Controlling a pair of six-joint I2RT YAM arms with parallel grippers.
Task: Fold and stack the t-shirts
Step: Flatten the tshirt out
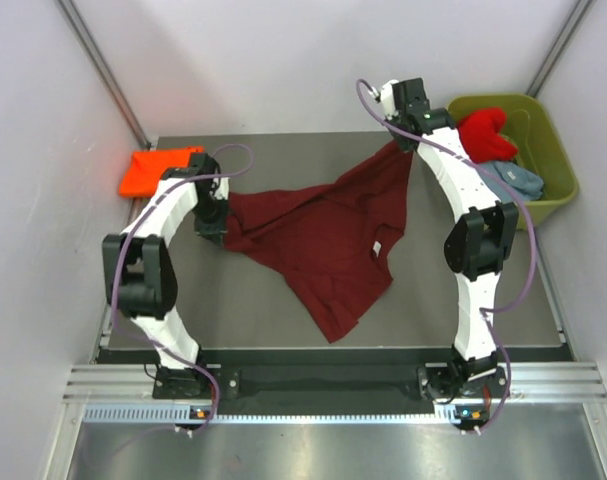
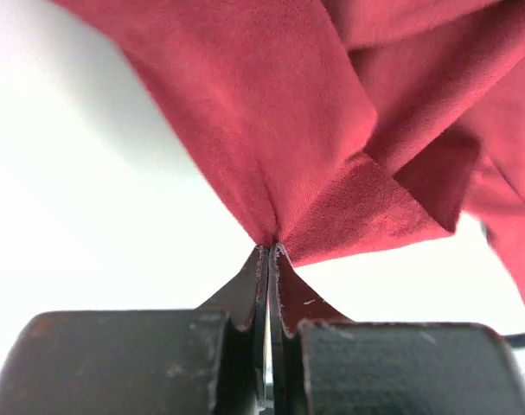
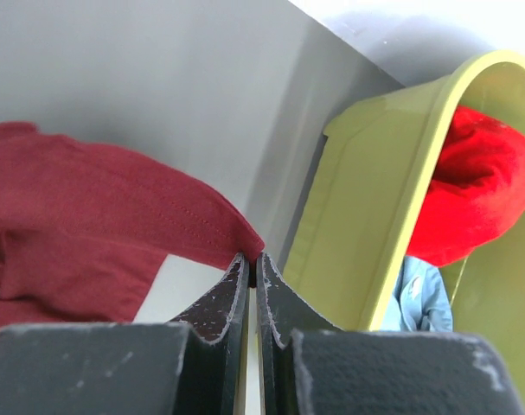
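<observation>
The dark maroon t-shirt (image 1: 328,235) is stretched across the table between both grippers, its lower part trailing toward the front. My left gripper (image 1: 215,222) is shut on its left edge (image 2: 275,229). My right gripper (image 1: 408,140) is shut on its far right corner (image 3: 236,242), held up near the tub. The orange t-shirt (image 1: 155,168) lies folded at the far left corner. The red t-shirt (image 1: 483,130) and the pale grey-blue t-shirt (image 1: 513,178) lie in the tub; both also show in the right wrist view, red (image 3: 478,199) and grey-blue (image 3: 422,294).
The olive-green tub (image 1: 555,150) stands at the far right edge of the table, close beside my right gripper; its wall (image 3: 374,216) fills the right part of the right wrist view. White walls enclose the table on the left, back and right.
</observation>
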